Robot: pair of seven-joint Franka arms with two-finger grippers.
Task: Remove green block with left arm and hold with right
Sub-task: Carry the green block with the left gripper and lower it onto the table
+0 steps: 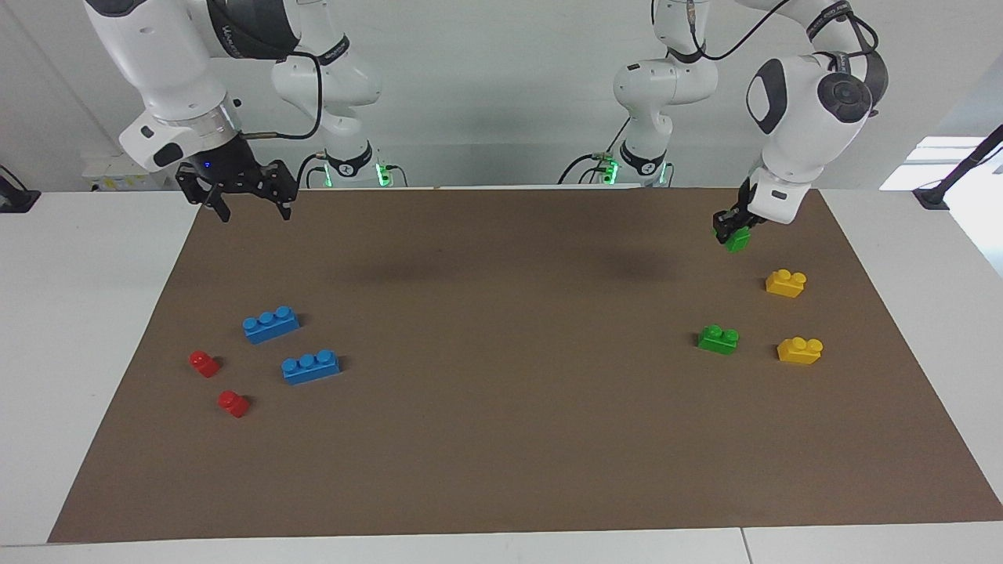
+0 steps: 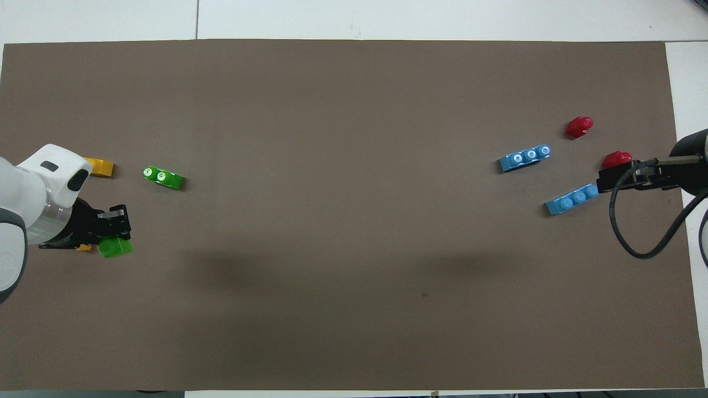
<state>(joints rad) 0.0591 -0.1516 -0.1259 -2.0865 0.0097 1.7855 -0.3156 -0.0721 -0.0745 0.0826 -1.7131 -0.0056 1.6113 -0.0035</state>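
- Facing view: my left gripper [image 1: 734,227] is up in the air over the brown mat [image 1: 501,439] at the left arm's end of the tabletop [image 1: 86,329], clamped on a green block [image 1: 737,240] that hangs under the fingertips, clear of the mat.
- A second green block [image 1: 718,338] lies on the mat, between two yellow bricks [image 1: 786,282] [image 1: 800,350] in distance from the robots and just beside the farther one.
- My right gripper [image 1: 249,205] hangs over the mat's corner at the right arm's end, fingers spread apart, nothing between them. This arm waits.
- Two blue bricks [image 1: 270,323] [image 1: 311,366] and two red pieces [image 1: 204,363] [image 1: 233,403] lie loose on the mat at that end.
- Overhead view: left gripper [image 2: 113,229] with the held green block [image 2: 115,247] at its tip; it covers most of one yellow brick [image 2: 84,247]. The other yellow brick [image 2: 101,167] peeks out by my wrist.
- Second green block [image 2: 163,177] lies studs up.
- Right gripper [image 2: 614,178] overlaps a blue brick [image 2: 572,199] from above; the other blue brick [image 2: 525,158] and the red pieces [image 2: 579,126] [image 2: 615,159] are near it.
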